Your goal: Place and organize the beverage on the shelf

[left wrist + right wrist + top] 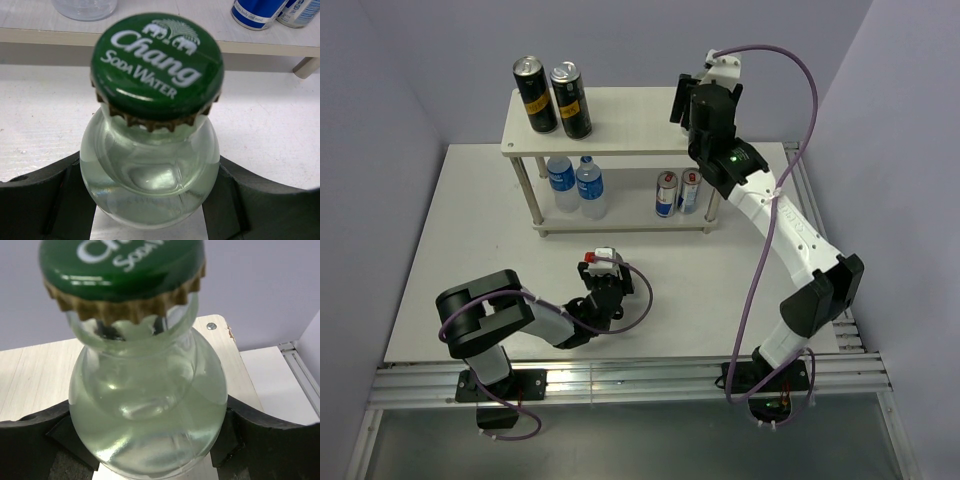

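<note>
Closest to my left wrist camera is the left soda bottle [150, 170], clear glass with a green crown cap [157, 65] that reads Chang Soda Water. The left pincer [150, 205] is clenched on its rounded shoulder, with the black fingers [45, 200] pressed against either side. Seen from above, this pincer hangs low over the table [470, 250], on the near side of the shelf [630, 110] and roughly in line with its middle. I cannot tell whether the bottle's base touches the table.

The right soda bottle [147, 405], with the same glass and green cap, fills my right wrist view. The right pincer [150, 455] grips it tight around the shoulder. That arm reaches to the right end of the shelf's top board, and pale board with a corner screw [212, 326] shows behind the bottle. Whether the bottle rests on the board is hidden from me.

At the far left of the top board, two black cans [535, 95] with yellow marks stand upright, just beside each other. On the lower board, two water bottles [561, 180] with blue labels stand side by side towards the left. Two blue-and-silver cans [666, 193] stand side by side towards the right.
</note>
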### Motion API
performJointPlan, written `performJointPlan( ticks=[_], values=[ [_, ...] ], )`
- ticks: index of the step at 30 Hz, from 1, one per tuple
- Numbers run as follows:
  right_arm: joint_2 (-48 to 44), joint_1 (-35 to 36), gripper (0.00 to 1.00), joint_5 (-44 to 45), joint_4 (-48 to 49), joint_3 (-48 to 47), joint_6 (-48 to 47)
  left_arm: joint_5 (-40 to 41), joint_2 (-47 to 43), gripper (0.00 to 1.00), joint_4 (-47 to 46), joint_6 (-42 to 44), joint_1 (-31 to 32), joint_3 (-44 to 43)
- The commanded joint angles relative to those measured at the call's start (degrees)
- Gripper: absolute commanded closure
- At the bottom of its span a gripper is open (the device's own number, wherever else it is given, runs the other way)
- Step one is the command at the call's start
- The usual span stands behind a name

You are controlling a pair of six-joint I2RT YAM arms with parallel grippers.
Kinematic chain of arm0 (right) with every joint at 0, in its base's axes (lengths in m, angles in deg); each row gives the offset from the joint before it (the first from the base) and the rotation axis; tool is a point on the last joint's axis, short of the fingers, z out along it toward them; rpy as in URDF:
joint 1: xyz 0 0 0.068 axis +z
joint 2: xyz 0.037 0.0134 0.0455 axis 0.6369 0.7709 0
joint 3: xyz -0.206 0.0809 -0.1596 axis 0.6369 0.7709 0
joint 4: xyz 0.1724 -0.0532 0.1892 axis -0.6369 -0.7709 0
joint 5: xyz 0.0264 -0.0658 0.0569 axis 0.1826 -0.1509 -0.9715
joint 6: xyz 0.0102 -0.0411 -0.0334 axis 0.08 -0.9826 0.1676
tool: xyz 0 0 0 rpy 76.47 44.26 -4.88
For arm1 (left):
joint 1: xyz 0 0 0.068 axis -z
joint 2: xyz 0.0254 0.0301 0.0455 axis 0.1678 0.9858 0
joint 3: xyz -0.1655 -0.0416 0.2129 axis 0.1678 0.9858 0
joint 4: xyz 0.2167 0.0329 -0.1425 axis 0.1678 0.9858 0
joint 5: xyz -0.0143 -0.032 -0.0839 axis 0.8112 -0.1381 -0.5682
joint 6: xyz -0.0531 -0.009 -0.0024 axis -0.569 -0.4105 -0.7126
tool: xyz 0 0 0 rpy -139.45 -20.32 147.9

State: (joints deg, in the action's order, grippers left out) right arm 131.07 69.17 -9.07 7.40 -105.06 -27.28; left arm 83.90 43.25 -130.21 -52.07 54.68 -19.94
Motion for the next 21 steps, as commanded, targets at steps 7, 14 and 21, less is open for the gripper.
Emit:
performJointPlan(
  ticks=[7,14,21],
  values=[
    [-2.5,-0.5,0.39,-0.3,1.3,5.5,1.0,-3.5,2.5,1.0,3.7,-1.9,1.2,-0.1],
    [-2.8,-0.5,0.16,-1.1,1.8,6.9,1.0,-3.4,2.3,1.0,3.7,-1.9,1.3,0.0],
    [-3.4,-0.4,0.05,-1.3,2.6,8.1,0.9,-3.3,2.3,1.0,3.7,-1.9,1.3,0.1]
  ],
)
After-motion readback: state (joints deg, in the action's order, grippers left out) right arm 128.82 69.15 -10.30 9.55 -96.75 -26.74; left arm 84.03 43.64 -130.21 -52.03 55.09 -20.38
